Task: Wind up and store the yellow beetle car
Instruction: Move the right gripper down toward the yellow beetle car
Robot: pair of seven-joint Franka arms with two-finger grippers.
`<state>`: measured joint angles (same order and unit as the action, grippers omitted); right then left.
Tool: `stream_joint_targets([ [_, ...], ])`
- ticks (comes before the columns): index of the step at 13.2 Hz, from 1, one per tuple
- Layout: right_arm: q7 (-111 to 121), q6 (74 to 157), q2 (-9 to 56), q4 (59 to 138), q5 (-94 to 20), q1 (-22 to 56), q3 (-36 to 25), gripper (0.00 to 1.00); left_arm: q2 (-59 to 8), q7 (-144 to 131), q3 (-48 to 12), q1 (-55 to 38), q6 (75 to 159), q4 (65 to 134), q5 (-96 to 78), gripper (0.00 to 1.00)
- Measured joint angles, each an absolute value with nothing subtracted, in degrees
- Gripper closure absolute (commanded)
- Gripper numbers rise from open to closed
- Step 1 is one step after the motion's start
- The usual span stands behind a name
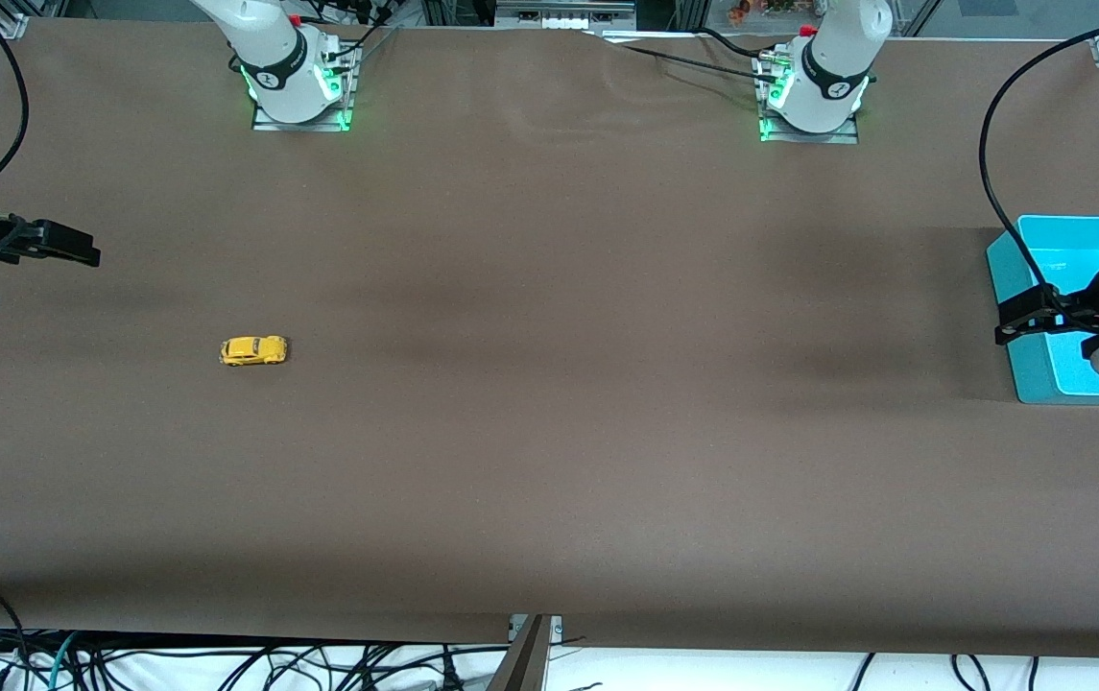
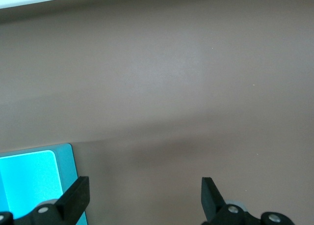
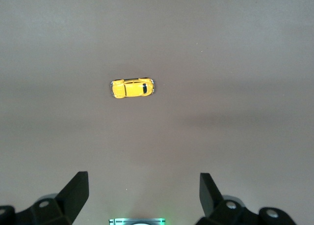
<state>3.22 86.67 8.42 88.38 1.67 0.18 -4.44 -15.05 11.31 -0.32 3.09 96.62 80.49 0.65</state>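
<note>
The yellow beetle car (image 1: 253, 350) stands on its wheels on the brown table, toward the right arm's end. It also shows in the right wrist view (image 3: 132, 88), away from the fingers. My right gripper (image 1: 79, 248) hangs open and empty above the table at that end, apart from the car; the right wrist view shows it (image 3: 142, 190) with jaws wide. My left gripper (image 1: 1015, 321) is open and empty over the inner edge of the turquoise bin (image 1: 1087, 223); the left wrist view shows it (image 2: 144, 195) above bare table beside the bin (image 2: 29, 176).
The two arm bases (image 1: 299, 86) (image 1: 813, 91) stand along the table's edge farthest from the front camera. A black cable (image 1: 991, 182) loops over the table near the bin. Brown tabletop (image 1: 549, 384) lies between the car and the bin.
</note>
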Motion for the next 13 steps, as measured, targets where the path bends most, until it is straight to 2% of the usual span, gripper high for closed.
stream_joint_targets([
  [3, 3.3, 86.7, 8.5, 88.4, 3.1, 0.2, -4.3, 0.0, -14.6, 11.3, -0.5, 3.1, 96.8, 81.4, 0.7, 0.0],
  [8, 3.3, 86.7, 8.9, 88.0, 3.6, 0.2, -4.1, 0.0, -7.9, 11.3, -1.0, 3.1, 98.5, 90.1, 0.6, 0.0],
  [13, 3.4, 86.8, 9.3, 87.6, 3.8, 0.1, -4.1, 0.0, -7.2, 11.3, -1.4, 3.2, 98.7, 90.9, 0.6, 0.0],
])
